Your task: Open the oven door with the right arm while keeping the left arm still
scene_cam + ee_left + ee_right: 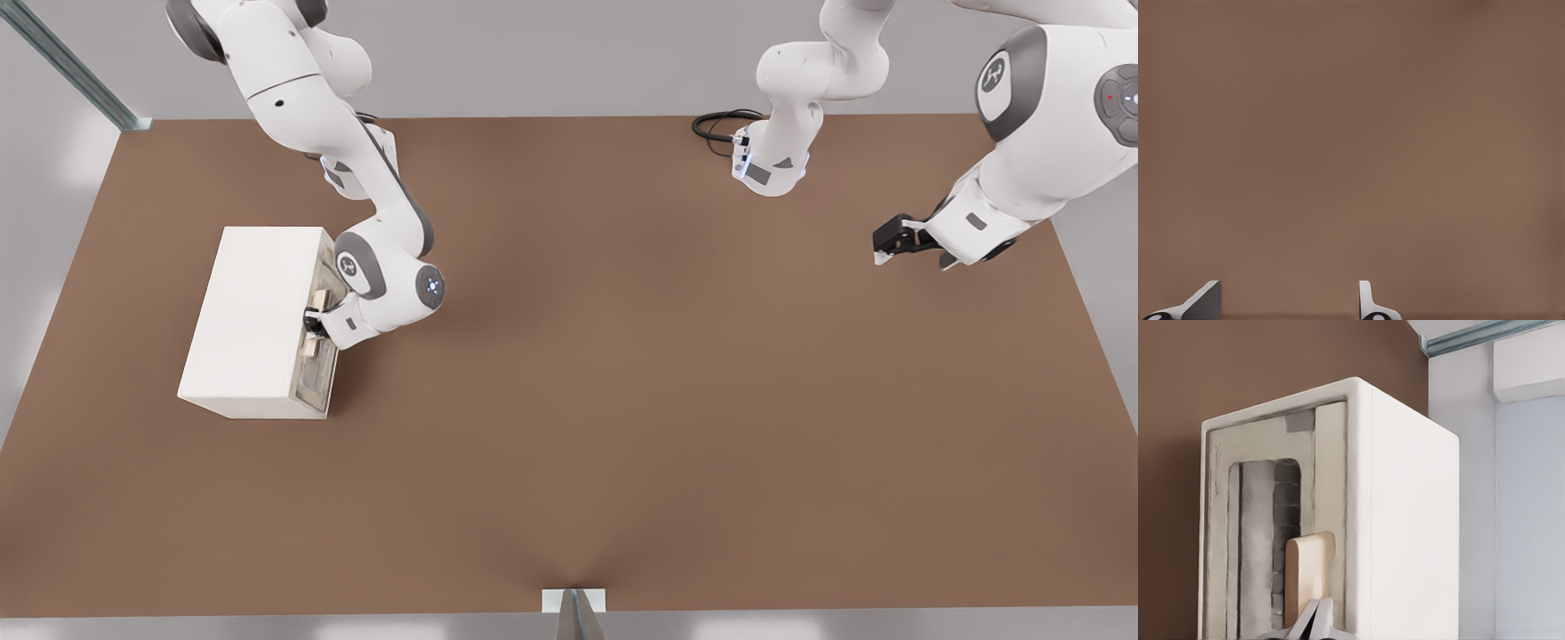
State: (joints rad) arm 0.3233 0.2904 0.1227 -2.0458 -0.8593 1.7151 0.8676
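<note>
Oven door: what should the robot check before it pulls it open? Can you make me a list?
1. Gripper is at the oven door, by the handle: ok.
2. Gripper has really grabbed the handle: cannot tell, since the fingers meet the handle at the very edge of the right wrist view.
3. Door is shut, flat against the oven: ok, nothing is opened yet.
4. Bare table in front of the door for it to swing: ok.
5. Oven sits flat on the table: ok.
</note>
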